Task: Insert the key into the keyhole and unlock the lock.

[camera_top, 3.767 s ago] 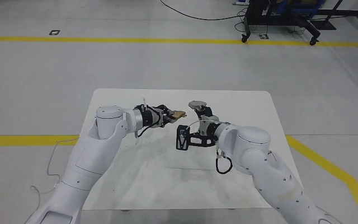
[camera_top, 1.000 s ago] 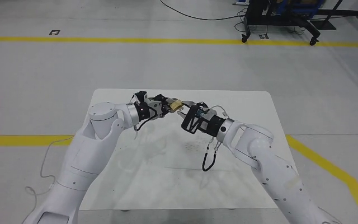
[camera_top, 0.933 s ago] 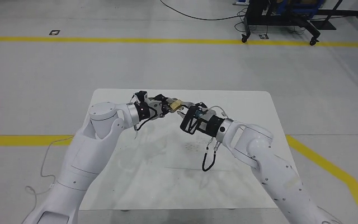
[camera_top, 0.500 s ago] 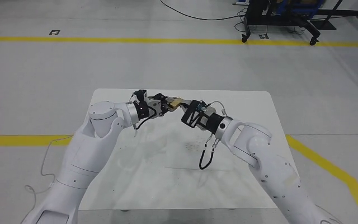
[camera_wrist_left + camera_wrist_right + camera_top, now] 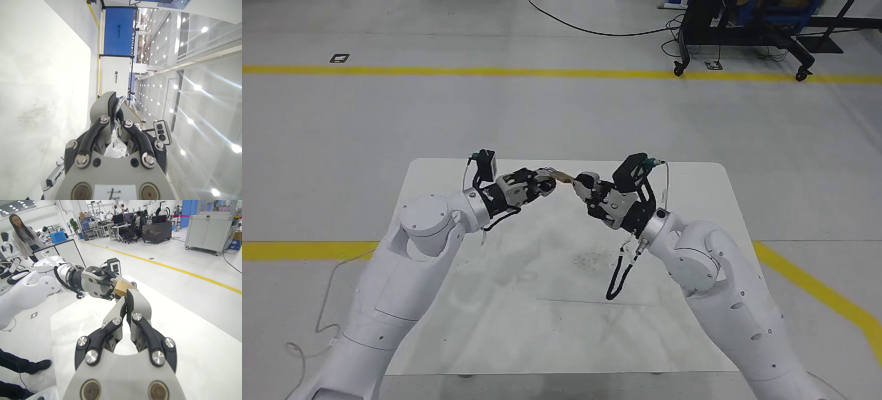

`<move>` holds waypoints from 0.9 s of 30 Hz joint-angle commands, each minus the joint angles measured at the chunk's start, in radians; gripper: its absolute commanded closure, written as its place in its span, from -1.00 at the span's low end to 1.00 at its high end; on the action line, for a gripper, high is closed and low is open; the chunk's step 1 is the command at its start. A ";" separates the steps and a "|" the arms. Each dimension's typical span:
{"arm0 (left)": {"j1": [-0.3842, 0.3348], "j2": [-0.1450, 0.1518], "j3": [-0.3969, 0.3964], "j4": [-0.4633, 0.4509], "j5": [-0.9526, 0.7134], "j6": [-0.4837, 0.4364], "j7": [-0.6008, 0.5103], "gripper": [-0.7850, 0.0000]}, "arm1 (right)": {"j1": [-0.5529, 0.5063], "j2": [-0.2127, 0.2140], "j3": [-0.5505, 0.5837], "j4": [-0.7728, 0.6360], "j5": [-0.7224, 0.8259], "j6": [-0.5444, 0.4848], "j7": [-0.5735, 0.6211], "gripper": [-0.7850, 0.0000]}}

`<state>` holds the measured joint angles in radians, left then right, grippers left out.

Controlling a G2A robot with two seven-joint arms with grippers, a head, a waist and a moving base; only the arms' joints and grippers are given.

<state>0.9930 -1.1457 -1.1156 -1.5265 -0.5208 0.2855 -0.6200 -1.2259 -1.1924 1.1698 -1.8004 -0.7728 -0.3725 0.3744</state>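
Note:
My left gripper (image 5: 545, 181) is shut on a brass padlock (image 5: 560, 177) and holds it in the air over the table's far middle. The left wrist view shows its silver shackle (image 5: 121, 101) between the fingers of the left gripper (image 5: 115, 103), with the brass body (image 5: 135, 113) behind one of them. My right gripper (image 5: 127, 294) is shut, and its tips press against the end of the padlock (image 5: 122, 286). The key is hidden between its pads. The two grippers meet nose to nose, the right gripper (image 5: 582, 184) coming from the right.
The white table (image 5: 692, 300) has rounded corners and a patch of dark smudges (image 5: 587, 262) near its middle. A black cable loop (image 5: 620, 275) hangs under my right forearm. Grey floor with yellow lines surrounds the table.
Both wrists have rolled over while the grippers stayed together at the padlock. The right wrist rose and swung toward the far edge. The padlock shifted slightly farther away.

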 commanded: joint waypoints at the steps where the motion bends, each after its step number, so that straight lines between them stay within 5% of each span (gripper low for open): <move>1: 0.005 0.000 -0.005 0.000 -0.001 -0.006 0.004 1.00 | 0.004 0.000 -0.004 -0.002 -0.006 -0.010 0.008 1.00; 3: 0.008 -0.001 -0.011 0.001 -0.011 -0.006 0.009 1.00 | 0.008 0.001 -0.008 -0.005 -0.016 -0.032 0.011 -0.51; 4: 0.009 -0.001 -0.014 0.003 -0.018 -0.002 0.014 1.00 | 0.010 0.002 -0.006 -0.008 -0.031 -0.032 0.013 -1.00; 13: -0.002 -0.007 -0.021 0.025 -0.063 0.034 0.011 1.00 | -0.087 0.021 0.117 -0.082 -0.055 -0.038 -0.054 -1.00; 18: -0.013 -0.003 0.034 0.023 0.128 -0.036 -0.008 1.00 | -0.221 0.038 0.276 -0.188 -0.084 0.012 -0.099 -1.00; 27: -0.049 -0.009 0.194 0.077 0.416 -0.130 -0.169 1.00 | -0.221 0.038 0.276 -0.188 -0.084 0.012 -0.099 -1.00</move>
<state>0.9475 -1.1523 -0.9408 -1.4594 -0.1342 0.1657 -0.7818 -1.4464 -1.1541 1.4459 -1.9878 -0.8563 -0.3607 0.2752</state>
